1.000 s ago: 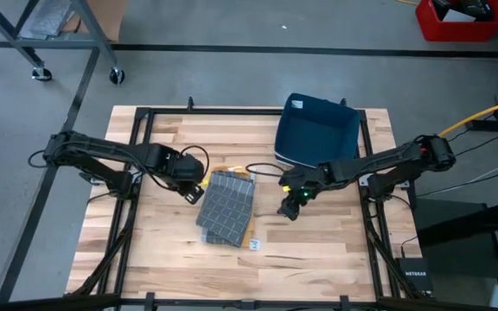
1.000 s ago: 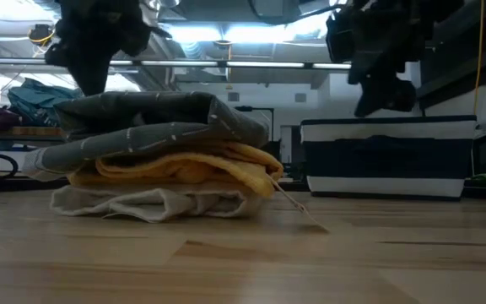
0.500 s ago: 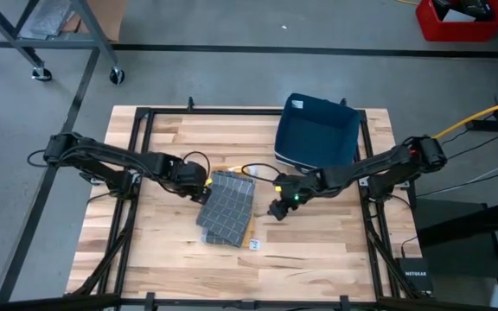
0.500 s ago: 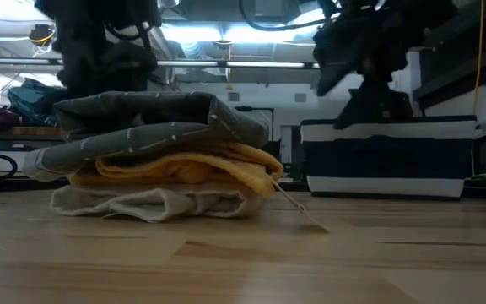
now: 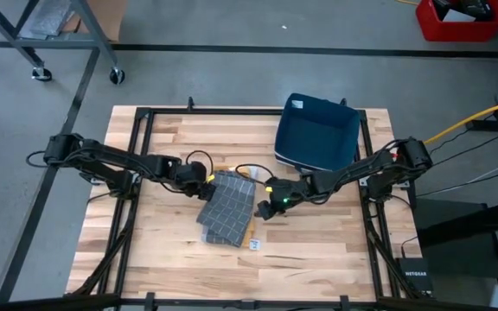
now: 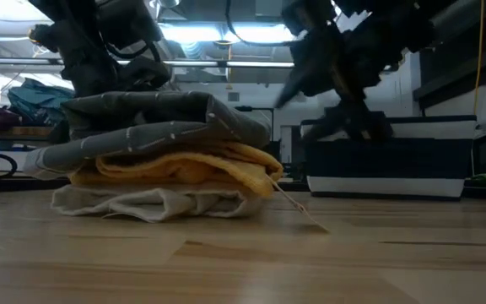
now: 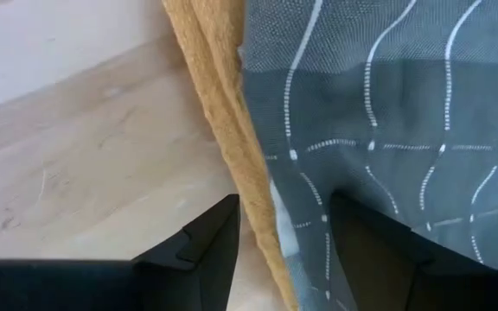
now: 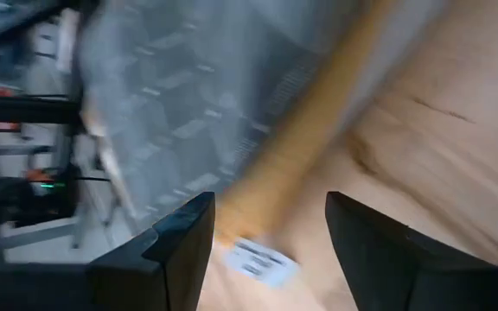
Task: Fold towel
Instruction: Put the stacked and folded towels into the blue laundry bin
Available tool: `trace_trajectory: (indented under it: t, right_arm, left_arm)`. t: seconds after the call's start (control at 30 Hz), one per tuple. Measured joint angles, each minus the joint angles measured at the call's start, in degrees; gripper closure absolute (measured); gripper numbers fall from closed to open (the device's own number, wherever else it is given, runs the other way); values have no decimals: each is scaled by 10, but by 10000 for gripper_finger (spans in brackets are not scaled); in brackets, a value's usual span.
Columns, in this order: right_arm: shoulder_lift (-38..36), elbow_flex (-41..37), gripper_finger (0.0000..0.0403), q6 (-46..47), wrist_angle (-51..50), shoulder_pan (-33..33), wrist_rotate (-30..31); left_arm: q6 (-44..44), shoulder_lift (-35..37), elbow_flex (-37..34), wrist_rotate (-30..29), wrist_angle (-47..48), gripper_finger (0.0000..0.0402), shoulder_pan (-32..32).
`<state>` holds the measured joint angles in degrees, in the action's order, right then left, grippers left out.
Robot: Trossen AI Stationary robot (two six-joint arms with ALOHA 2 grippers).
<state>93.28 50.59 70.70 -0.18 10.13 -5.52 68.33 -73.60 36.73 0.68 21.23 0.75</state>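
— Moved: right hand (image 5: 264,207), now just right of towel (image 5: 228,207), fingers apart.
— Left hand (image 5: 204,184)?
— Fingers apart astride stack's left edge. Towel tops stack, mid-bench (image 5: 318,242).

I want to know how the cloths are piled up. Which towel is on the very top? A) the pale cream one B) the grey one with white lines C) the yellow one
B: in the low view the grey towel lies over the yellow towel, with the cream cloth at the bottom on the table.
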Motion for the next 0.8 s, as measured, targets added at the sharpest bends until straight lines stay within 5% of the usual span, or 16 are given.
trace_trajectory:
  t: [0.5, 0.8]
  right_arm:
    - [3, 0, 175, 73, 37, 0, 25]
    - [11, 0, 175, 95, 38, 0, 51]
  left_arm:
    - [-75, 36, 0, 142, 23, 233, -59]
    - [-56, 76, 0, 147, 17, 233, -75]
